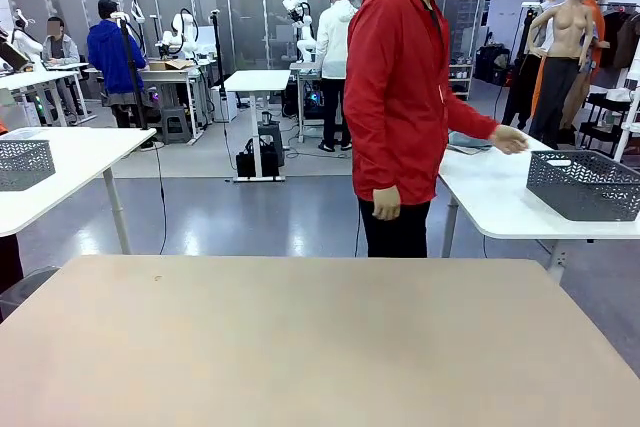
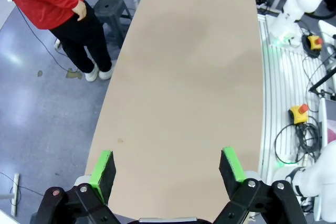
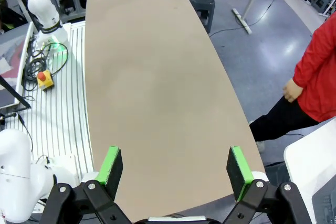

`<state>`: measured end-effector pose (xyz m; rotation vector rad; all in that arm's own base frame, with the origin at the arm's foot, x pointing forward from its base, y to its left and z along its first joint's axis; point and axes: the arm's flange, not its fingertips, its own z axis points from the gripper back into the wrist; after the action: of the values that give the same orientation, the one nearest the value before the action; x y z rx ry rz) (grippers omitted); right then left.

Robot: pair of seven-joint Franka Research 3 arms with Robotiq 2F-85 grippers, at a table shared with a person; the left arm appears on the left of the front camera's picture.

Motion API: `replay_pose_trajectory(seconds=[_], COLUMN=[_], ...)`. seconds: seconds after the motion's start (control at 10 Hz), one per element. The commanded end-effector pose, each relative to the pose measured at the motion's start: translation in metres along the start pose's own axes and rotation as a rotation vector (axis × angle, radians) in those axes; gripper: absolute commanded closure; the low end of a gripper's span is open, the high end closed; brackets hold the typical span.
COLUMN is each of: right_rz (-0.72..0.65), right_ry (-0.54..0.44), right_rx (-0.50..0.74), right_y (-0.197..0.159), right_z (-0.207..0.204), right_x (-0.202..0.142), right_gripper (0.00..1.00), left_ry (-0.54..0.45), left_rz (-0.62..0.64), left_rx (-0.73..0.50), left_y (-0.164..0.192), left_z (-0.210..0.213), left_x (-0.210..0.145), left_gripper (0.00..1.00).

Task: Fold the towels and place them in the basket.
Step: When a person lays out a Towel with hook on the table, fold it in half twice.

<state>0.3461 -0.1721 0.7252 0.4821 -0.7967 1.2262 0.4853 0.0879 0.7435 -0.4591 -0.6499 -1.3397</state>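
The towels are out of view. A dark grey mesh basket (image 1: pixel 585 184) stands on a white side table (image 1: pixel 490 197) to the right, beyond the tan work table (image 1: pixel 310 337). A person in a red jacket (image 1: pixel 400 97) stands at the far edge and stretches one hand (image 1: pixel 510 140) over that side table, toward the basket. My left gripper (image 2: pixel 167 174) hangs open high above the tan table top (image 2: pixel 189 77), nothing between its green pads (image 2: pixel 103 166). My right gripper (image 3: pixel 176 171) is likewise open above the table (image 3: pixel 157 77), holding nothing.
A second dark mesh basket (image 1: pixel 22 162) sits on a white table at the far left. A flat grey-blue item (image 1: pixel 468 141) lies by the person's outstretched hand; I cannot tell what it is. A black stool (image 2: pixel 107 8) stands near the person's feet. Cables and yellow stop buttons (image 2: pixel 299 113) line the robot side.
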Motion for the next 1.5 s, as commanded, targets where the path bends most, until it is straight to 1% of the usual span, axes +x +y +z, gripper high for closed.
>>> replay_pose_trajectory(seconds=[0.0,1.4], right_rz=[0.001,0.001], right_ry=[-0.01,-0.01], right_rx=[0.001,0.001], right_y=[-0.0004,-0.0004], right_z=[-0.0007,-0.0007], right_x=[0.0015,0.0015], right_gripper=[0.0,0.0], left_ry=[-0.013,-0.013], left_rz=[0.001,0.001], left_rx=[0.003,0.003], left_y=[-0.0011,-0.0011], left_z=[0.0012,0.0012], left_x=[0.0025,0.0025], left_gripper=[0.0,0.0])
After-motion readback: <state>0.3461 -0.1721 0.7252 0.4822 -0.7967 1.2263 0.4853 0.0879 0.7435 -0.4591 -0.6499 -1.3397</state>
